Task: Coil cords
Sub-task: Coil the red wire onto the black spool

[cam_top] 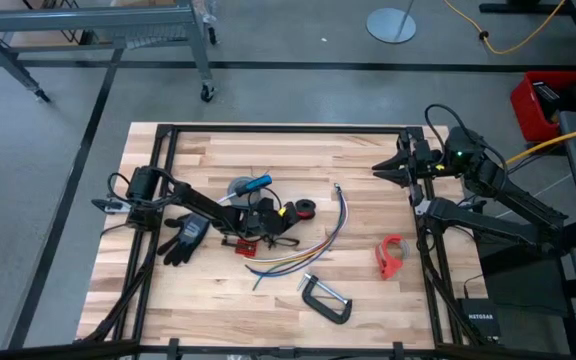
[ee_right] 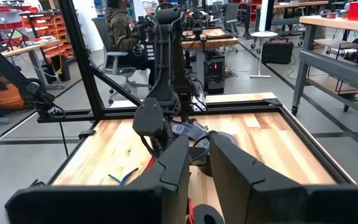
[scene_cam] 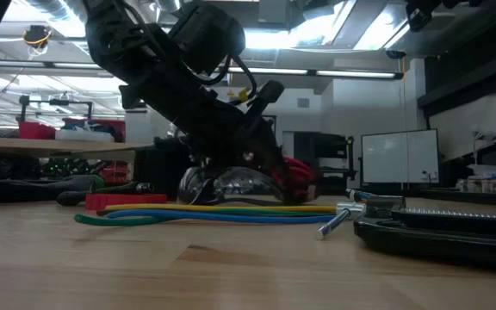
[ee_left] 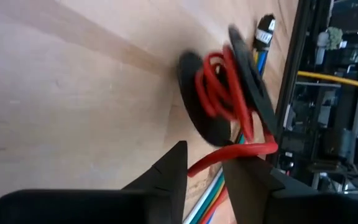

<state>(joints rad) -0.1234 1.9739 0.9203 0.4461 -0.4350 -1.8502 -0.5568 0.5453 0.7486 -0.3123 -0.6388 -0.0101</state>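
**Left pincer closes in on the red cord spool at mid-counter**

The pale butcher-block wooden counter (cam_top: 218, 150) sits inside a black metal frame, on a grey concrete floor. Nearest its front edge lies a black metal C-clamp (cam_top: 325, 298). Just beyond it the long bundle of yellow, blue, green and purple strands (cam_top: 303, 255) curves across the boards, its far end reaching up toward the middle. To the right of that lies a red plastic tape dispenser (cam_top: 392, 256).

At mid-counter the left pincer (cam_top: 273, 222) reaches in low from the left arm's base. Its two dark fingers (ee_left: 166, 177) stand slightly apart, with a loose red strand passing between them; whether they actually clamp it cannot be told. Just beyond the tips lies the small red cord ring with black centre (ee_left: 222, 93), red wire wound between two black discs. A black work glove (cam_top: 184, 238) lies beside the arm, and a blue-handled screwdriver (cam_top: 251, 186) rests just beyond on a grey tape roll (cam_top: 238, 190).

The right pincer (cam_top: 396, 166) waits at the counter's far right edge, its fingers (ee_right: 173, 165) a small way apart and empty.

Farther back stand workbenches, shelving and a seated person (ee_right: 120, 28).
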